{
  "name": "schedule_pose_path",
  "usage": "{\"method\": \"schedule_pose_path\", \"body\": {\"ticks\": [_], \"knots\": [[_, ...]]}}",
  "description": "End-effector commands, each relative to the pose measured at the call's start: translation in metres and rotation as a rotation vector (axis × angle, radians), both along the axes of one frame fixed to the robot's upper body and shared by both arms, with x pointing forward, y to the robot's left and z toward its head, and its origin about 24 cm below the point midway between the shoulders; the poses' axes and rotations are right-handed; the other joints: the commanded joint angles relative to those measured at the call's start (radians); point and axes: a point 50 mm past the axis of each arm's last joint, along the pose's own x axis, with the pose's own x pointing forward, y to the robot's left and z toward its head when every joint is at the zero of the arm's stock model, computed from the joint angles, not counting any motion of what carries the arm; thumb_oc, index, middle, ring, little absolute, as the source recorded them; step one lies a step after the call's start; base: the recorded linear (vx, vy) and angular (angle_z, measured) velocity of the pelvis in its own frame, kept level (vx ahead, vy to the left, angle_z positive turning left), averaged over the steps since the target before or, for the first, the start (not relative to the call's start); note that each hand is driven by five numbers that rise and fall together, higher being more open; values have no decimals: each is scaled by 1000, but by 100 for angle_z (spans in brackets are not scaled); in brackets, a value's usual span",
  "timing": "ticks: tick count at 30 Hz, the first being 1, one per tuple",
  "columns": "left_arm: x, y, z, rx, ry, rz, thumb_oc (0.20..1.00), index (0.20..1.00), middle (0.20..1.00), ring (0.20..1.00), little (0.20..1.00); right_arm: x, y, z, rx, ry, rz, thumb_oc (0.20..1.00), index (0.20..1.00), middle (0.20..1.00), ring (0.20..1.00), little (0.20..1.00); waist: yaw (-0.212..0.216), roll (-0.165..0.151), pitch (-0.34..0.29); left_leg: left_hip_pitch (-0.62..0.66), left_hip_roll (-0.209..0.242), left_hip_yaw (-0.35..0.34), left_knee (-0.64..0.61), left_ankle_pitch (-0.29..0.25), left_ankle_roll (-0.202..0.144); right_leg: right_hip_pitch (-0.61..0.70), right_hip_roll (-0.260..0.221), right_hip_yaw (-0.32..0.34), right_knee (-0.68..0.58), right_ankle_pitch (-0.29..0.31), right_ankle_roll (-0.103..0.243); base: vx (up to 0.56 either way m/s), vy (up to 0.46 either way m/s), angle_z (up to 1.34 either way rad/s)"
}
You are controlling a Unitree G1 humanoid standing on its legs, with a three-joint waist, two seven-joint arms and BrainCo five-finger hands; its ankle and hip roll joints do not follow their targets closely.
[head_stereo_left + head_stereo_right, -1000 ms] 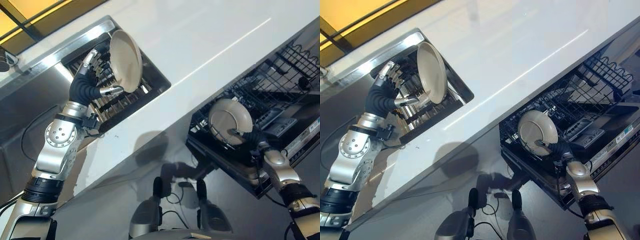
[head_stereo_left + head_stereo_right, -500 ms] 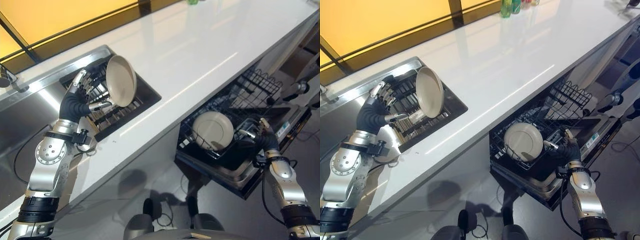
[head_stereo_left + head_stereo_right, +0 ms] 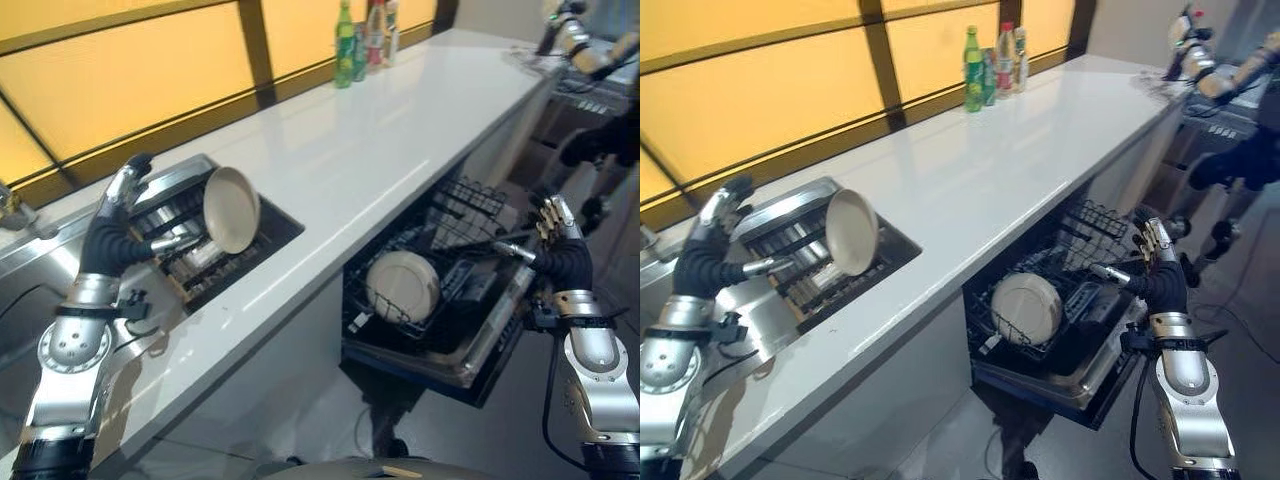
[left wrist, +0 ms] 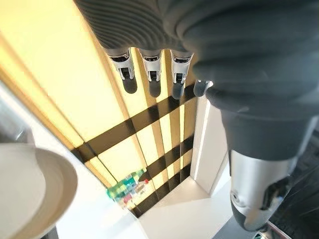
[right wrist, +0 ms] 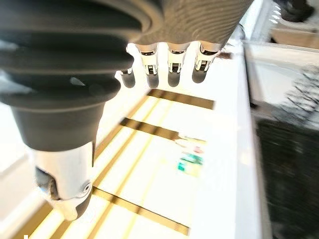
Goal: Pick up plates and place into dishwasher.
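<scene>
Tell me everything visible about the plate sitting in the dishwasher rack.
The plate is round, cream-coloured and glossy, like ceramic, with a shallow raised rim. It stands on edge, leaning slightly, in the black wire rack of the pulled-out dishwasher under the counter, its face turned toward the camera. Only the rack's wires touch it. The right hand is off to its side, fingers straight, apart from it.
</scene>
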Motion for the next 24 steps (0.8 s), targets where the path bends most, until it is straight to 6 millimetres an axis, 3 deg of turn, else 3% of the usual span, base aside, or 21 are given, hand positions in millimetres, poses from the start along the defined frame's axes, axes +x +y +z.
{"method": "schedule_pose_path", "body": {"ticks": [1,7,10,13,16,18,20,24], "knots": [[3,12,39,195,-217,111,1000,1000,1000,1000,1000,0,18,51,2,-274,137,1000,1000,1000,1000,1000,3,-13,-39,-89,-57,-116,100,-52,71,8,3,-41,159,-112,15,-131,-243,-19],[18,13,31,167,-249,179,1000,1000,1000,1000,1000,7,46,65,19,-368,282,1000,1000,1000,1000,1000,22,-9,-52,-120,-26,-143,101,-11,16,58,48,-32,47,-109,-27,-95,-210,-12],[20,13,24,127,-238,189,1000,1000,1000,1000,1000,9,49,69,-3,-360,315,1000,1000,1000,1000,1000,27,-16,-48,-158,-23,-141,200,-13,-6,62,51,-38,40,-113,-49,-52,-107,-2],[13,16,14,135,-222,210,1000,1000,1000,1000,1000,8,51,69,-19,-349,346,1000,1000,1000,1000,1000,38,-14,-29,-213,-39,-190,293,22,-8,53,63,-25,53,-113,-64,-5,-31,-15],[9,21,9,182,-208,260,1000,1000,1000,1000,1000,15,57,68,-12,-336,379,1000,1000,1000,1000,1000,60,0,-17,-209,-36,-250,202,57,-2,53,82,6,62,-124,-68,82,71,-47],[7,24,10,202,-202,283,1000,1000,1000,1000,1000,15,59,69,-21,-328,396,1000,1000,1000,1000,1000,75,13,-12,-241,-7,-269,124,144,-23,62,89,14,57,-132,-69,125,155,-45],[6,29,11,169,-180,281,1000,1000,1000,1000,1000,15,57,69,-21,-309,406,1000,1000,1000,1000,1000,83,20,-9,-270,-2,-291,100,182,-32,69,88,22,60,-147,-70,196,213,-52],[0,39,4,207,-149,326,1000,1000,1000,1000,1000,13,50,63,-25,-282,406,1000,1000,1000,1000,1000,78,24,-11,-255,-21,-283,107,113,-28,59,64,23,87,-169,-59,216,224,-34]]}}
